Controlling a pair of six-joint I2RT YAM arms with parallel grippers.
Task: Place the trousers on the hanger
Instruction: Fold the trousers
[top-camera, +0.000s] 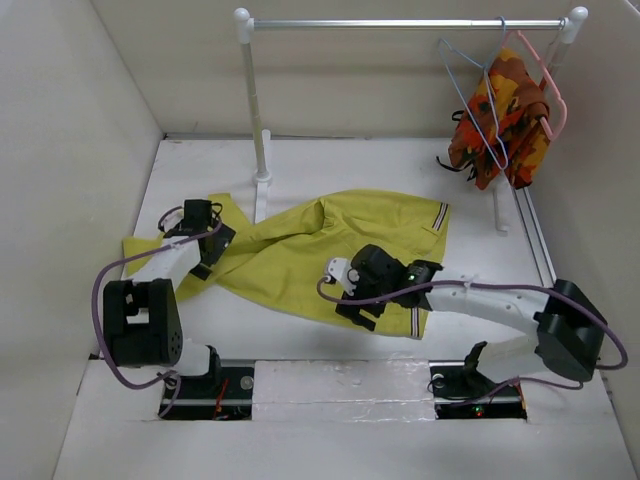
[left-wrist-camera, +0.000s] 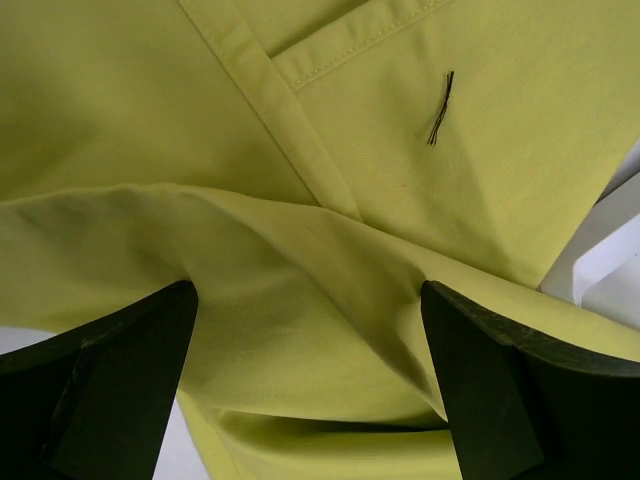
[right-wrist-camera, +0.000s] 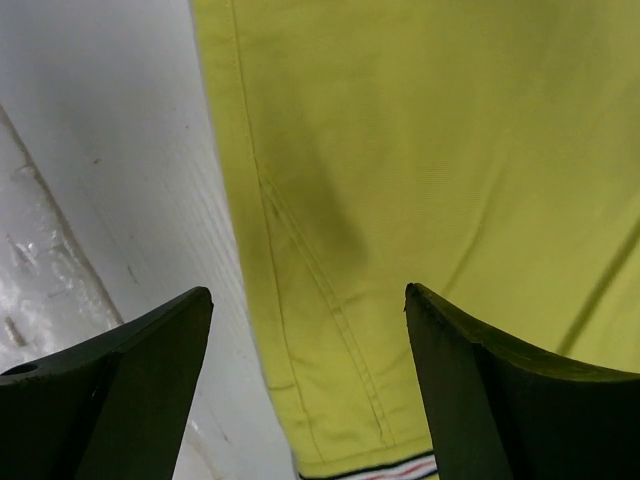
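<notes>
The trousers (top-camera: 340, 240) lie spread flat on the white table (top-camera: 300, 340), running from the far left to the middle, and both of my tools are over them. My left gripper (top-camera: 207, 250) is over the narrow leg end at the left; my right gripper (top-camera: 352, 300) is at the near edge of the wider part, close to the waistband.

From overhead I cannot judge either pair of jaws. The left wrist view settles it: my left gripper (left-wrist-camera: 308, 300) has its jaws spread wide, with a raised fold of the trousers (left-wrist-camera: 400, 100) lying between the fingers and nothing pinched. The right wrist view shows my right gripper (right-wrist-camera: 308, 295) spread as well, one finger over bare table (right-wrist-camera: 100, 150), the other over the trousers (right-wrist-camera: 450, 150), holding nothing.

Only the overhead view shows the hanger (top-camera: 466, 97), a thin pale-blue wire frame hooked on the rail (top-camera: 400, 23) at the far right, well apart from the trousers, beside a pink hanger (top-camera: 550, 80) carrying an orange patterned garment (top-camera: 505, 110).

The cloth is mustard yellow-green, with stitched seams and a dark, white and red striped trim (right-wrist-camera: 380, 470) at the waistband edge.
</notes>
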